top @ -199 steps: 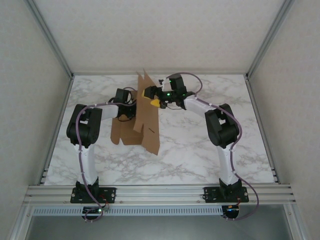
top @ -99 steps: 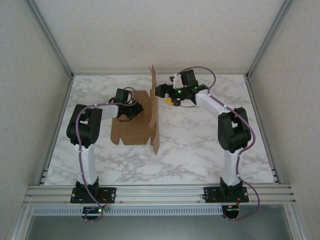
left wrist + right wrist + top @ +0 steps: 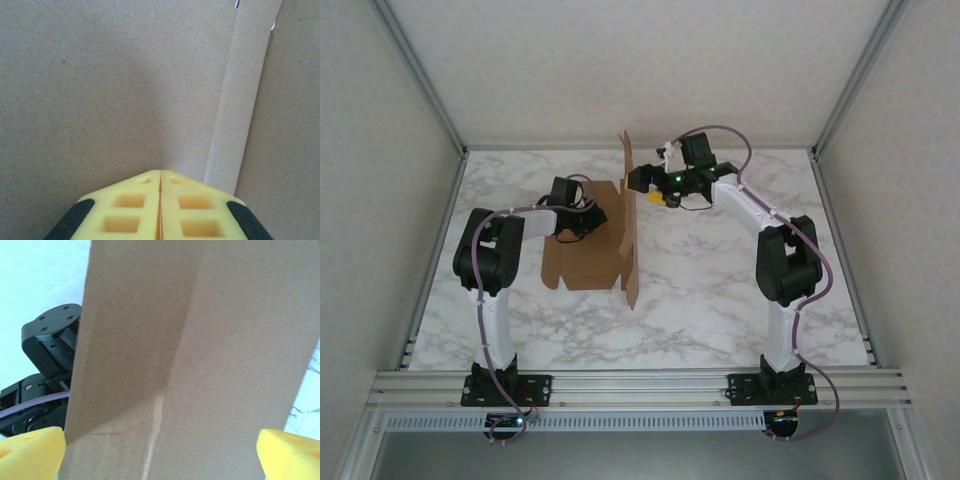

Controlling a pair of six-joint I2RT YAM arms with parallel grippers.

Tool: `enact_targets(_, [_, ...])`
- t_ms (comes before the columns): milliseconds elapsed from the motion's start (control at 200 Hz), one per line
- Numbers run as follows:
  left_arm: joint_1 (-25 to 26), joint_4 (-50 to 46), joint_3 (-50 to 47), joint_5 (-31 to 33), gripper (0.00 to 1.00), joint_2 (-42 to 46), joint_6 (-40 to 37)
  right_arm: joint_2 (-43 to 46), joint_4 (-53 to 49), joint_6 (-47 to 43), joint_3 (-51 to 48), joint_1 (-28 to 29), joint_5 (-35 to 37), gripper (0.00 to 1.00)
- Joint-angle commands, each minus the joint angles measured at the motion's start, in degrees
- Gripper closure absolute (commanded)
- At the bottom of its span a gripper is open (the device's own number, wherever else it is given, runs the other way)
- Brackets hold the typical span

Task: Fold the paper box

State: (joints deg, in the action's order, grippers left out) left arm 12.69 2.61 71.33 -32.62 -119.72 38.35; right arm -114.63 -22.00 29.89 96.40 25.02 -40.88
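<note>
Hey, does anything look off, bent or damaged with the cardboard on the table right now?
Nothing looks damaged. The paper box lies partly flat on the table, with its right-hand panel standing upright on edge, which fits a fold in progress. The shut left gripper sits over the flat part.
</note>
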Motion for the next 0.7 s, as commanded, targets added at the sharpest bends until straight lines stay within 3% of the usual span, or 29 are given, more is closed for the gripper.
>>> enact_targets(0, [0.7, -3.4, -1.3, 0.4, 0.91, 0.0, -1.3, 2.4, -5.0, -3.2, 2.8, 0.4, 1.4, 0.03])
enact_targets(275, [0.6, -3.5, -0.9, 0.5, 0.91, -0.1, -1.3, 4.7, -13.0, -7.2, 5.2, 0.4, 3.4, 0.22])
enact_targets(591, [0.6, -3.7, -0.7, 0.5, 0.91, -0.3, -1.6, 7.2, -13.8, -7.1, 5.6, 0.1, -0.2, 0.17])
enact_targets(696, [0.6, -3.6, -0.7, 0.5, 0.91, -0.3, -1.5, 6.8, -14.9, -8.1, 5.4, -0.2, 1.5, 0.19])
